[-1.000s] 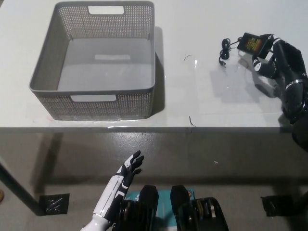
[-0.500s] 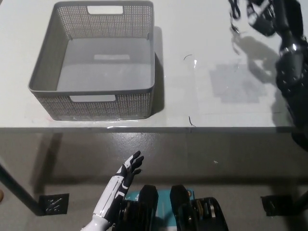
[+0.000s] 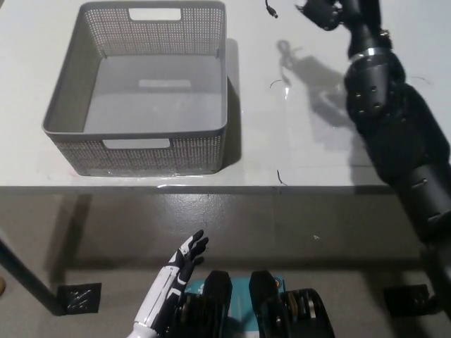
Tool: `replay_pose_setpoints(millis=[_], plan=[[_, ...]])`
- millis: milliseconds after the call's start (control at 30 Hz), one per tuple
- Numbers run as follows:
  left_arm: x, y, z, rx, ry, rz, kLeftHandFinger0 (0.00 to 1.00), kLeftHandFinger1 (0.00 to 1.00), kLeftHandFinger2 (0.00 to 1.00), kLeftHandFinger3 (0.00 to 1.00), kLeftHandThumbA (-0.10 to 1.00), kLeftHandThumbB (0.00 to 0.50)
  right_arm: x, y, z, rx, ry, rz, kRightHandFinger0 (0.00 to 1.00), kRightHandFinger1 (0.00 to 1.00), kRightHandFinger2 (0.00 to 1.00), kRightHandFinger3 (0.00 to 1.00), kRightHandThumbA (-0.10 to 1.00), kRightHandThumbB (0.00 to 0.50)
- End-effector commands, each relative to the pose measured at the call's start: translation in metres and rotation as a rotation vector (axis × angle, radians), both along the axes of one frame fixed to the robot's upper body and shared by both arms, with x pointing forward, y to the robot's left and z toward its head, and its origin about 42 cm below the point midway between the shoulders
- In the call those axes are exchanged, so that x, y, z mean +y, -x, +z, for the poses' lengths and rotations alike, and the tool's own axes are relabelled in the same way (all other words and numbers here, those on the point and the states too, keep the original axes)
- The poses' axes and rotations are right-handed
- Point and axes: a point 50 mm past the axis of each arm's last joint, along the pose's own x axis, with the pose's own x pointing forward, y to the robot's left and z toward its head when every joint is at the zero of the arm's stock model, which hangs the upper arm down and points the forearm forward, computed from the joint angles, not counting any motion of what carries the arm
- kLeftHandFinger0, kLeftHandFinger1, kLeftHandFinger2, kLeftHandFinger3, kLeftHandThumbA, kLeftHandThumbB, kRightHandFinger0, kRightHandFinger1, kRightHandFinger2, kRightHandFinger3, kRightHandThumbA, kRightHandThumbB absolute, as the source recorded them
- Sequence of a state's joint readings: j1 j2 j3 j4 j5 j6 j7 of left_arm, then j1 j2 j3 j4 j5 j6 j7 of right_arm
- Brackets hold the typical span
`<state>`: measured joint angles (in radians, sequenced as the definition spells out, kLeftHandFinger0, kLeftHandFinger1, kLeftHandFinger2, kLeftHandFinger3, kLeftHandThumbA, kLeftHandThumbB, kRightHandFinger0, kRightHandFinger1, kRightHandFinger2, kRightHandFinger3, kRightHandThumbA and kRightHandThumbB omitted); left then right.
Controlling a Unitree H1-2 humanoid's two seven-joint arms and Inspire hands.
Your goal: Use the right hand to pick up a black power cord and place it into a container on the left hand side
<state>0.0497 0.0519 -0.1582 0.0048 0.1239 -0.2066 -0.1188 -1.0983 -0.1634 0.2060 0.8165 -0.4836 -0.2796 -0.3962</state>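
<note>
Near the far edge of the tabletop (image 3: 317,151), right of the middle, the black right hand (image 3: 325,12) is raised above the surface and clenched on the black power cord (image 3: 270,10). Most of the cord is hidden in the hand or cut off by the top of the frame; only its plug end dangles free to the hand's left. The grey basket (image 3: 141,148) stands at the left end of the tabletop, empty, with its near wall close to the front edge. The white left hand (image 3: 189,255) rests low, below the front edge, fingers spread and holding nothing.

The step in hand looks like the carry. To do it well, the loose end should clear the basket's right wall rather than catch on it, and the hand should be over the basket floor before letting go.
</note>
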Motion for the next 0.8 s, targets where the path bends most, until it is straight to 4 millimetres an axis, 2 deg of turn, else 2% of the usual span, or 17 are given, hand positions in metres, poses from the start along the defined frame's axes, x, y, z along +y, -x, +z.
replay_pose_setpoints(millis=[0,67,100,133,167,200,233,300,333,433,533,567,633,667,767], plan=[[-0.002,0.003,0.007,-0.028,-0.006,-0.009,1.00,1.00,1.00,1.00,1.00,0.209,0.045,0.012,0.053,-0.130,0.002,0.104,0.00,0.40,0.73,0.83,-0.10,0.153],[-0.002,0.005,0.005,-0.022,-0.008,-0.010,1.00,1.00,1.00,1.00,1.00,0.199,0.054,0.015,0.052,-0.125,0.008,0.121,0.00,0.40,0.72,0.83,-0.10,0.149],[-0.003,0.006,0.005,-0.015,-0.012,-0.012,1.00,1.00,1.00,1.00,1.00,0.202,0.062,0.018,0.051,-0.119,0.014,0.134,0.00,0.32,0.69,0.79,-0.10,0.160],[-0.003,0.006,0.005,-0.007,-0.014,-0.015,1.00,1.00,1.00,1.00,1.00,0.211,0.069,0.019,0.051,-0.114,0.014,0.142,0.00,0.25,0.61,0.73,-0.10,0.169],[-0.003,0.006,0.005,-0.005,-0.014,-0.016,1.00,1.00,1.00,1.00,1.00,0.219,0.074,0.021,0.051,-0.112,0.012,0.146,0.00,0.10,0.47,0.65,-0.10,0.181],[-0.003,0.006,0.005,-0.003,-0.013,-0.018,1.00,1.00,1.00,1.00,1.00,0.221,0.079,0.022,0.051,-0.109,0.011,0.148,0.00,0.04,0.44,0.64,-0.10,0.183],[-0.004,0.005,0.006,-0.006,-0.016,-0.017,1.00,1.00,1.00,1.00,1.00,0.229,0.084,0.023,0.051,-0.109,0.010,0.152,0.00,0.02,0.45,0.65,-0.10,0.181],[-0.004,0.004,0.007,-0.008,-0.026,-0.020,1.00,1.00,1.00,1.00,1.00,0.261,0.102,0.029,0.049,-0.121,0.013,0.183,0.00,0.10,0.63,0.74,-0.10,0.169],[-0.004,0.003,0.006,-0.014,-0.031,-0.022,1.00,1.00,1.00,1.00,1.00,0.262,0.108,0.030,0.047,-0.126,0.017,0.195,0.00,0.14,0.66,0.76,-0.10,0.167],[-0.004,0.003,0.007,-0.016,-0.039,-0.028,1.00,1.00,1.00,1.00,1.00,0.259,0.122,0.037,0.042,-0.128,0.034,0.216,0.00,0.23,0.66,0.82,-0.10,0.155],[-0.005,0.001,0.008,-0.010,-0.030,-0.034,1.00,1.00,1.00,1.00,1.00,0.267,0.134,0.042,0.037,-0.149,0.041,0.219,0.00,0.23,0.64,0.79,-0.10,0.168],[-0.005,0.001,0.009,-0.016,-0.036,-0.039,1.00,1.00,1.00,1.00,1.00,0.243,0.138,0.043,0.034,-0.143,0.045,0.222,0.00,0.23,0.63,0.77,-0.10,0.155],[-0.006,0.001,0.010,-0.015,-0.038,-0.048,1.00,1.00,1.00,1.00,1.00,0.241,0.143,0.045,0.030,-0.125,0.049,0.235,0.00,0.24,0.66,0.75,-0.10,0.148],[-0.007,0.000,0.010,-0.017,-0.033,-0.053,1.00,1.00,1.00,1.00,1.00,0.222,0.145,0.045,0.029,-0.111,0.051,0.244,0.00,0.23,0.65,0.74,-0.10,0.139],[-0.007,-0.001,0.011,-0.023,-0.042,-0.053,1.00,1.00,1.00,1.00,1.00,0.228,0.152,0.047,0.024,-0.093,0.061,0.247,0.00,0.23,0.62,0.73,-0.10,0.133]])
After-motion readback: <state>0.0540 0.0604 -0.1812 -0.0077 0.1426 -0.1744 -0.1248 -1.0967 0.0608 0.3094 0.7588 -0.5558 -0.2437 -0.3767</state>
